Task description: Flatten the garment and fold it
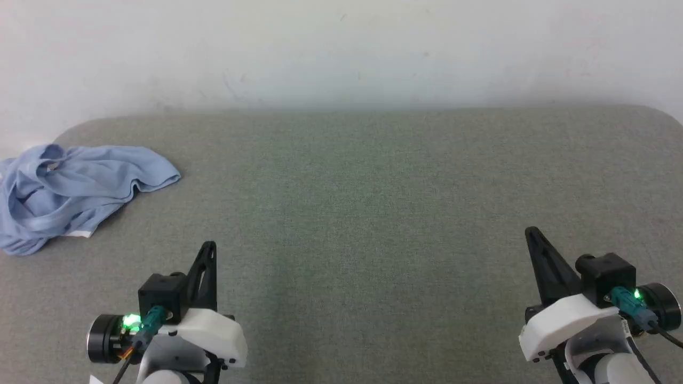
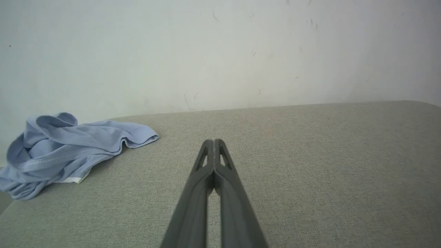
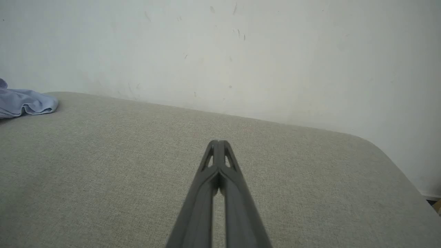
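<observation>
Lying crumpled, soft blue garment (image 1: 69,194) on woven table (image 1: 373,213).

At nine o'clock in my head view the garment (image 1: 74,186) runs off the picture's edge, and its crumpled folds bury most of the cloth. My right wrist view cuts it off at ten o'clock (image 3: 27,103). At six o'clock the head view's edge crops my left arm (image 1: 165,373) and right arm (image 1: 613,370).
</observation>
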{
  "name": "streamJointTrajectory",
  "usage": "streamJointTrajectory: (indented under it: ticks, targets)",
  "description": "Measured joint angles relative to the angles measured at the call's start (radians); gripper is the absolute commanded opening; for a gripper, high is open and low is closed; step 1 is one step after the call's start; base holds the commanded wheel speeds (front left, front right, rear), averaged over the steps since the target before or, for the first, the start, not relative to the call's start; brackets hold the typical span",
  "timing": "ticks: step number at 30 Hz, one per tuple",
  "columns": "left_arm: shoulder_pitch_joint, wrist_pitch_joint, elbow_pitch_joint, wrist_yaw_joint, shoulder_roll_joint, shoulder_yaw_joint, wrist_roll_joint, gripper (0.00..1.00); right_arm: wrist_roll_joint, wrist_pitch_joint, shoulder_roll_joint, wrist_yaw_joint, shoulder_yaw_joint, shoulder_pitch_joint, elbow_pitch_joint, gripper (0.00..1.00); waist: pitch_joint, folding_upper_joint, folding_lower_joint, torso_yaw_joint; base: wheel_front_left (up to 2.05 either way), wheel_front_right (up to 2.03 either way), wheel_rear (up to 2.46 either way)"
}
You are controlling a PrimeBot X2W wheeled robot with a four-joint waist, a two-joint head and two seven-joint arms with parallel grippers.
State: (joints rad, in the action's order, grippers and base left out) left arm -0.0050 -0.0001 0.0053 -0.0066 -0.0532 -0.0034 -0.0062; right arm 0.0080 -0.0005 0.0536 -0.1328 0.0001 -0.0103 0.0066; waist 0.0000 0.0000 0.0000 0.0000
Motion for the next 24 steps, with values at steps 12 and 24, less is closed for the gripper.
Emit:
streamJointTrajectory:
  ticks: [12,24]
  targets:
    - [0.000,0.000,0.000,0.000,0.000,0.000,0.000,0.00,0.000,0.000,0.000,0.000,0.000,0.000,0.000,0.00,0.000,0.0000,-0.0001,0.000,0.00,0.00,0.00]
    - [0.000,0.000,0.001,0.000,0.000,0.000,0.000,1.00,0.000,0.000,0.000,0.000,0.000,0.000,0.001,1.00,0.000,0.0000,0.0000,0.000,0.00,0.00,0.00]
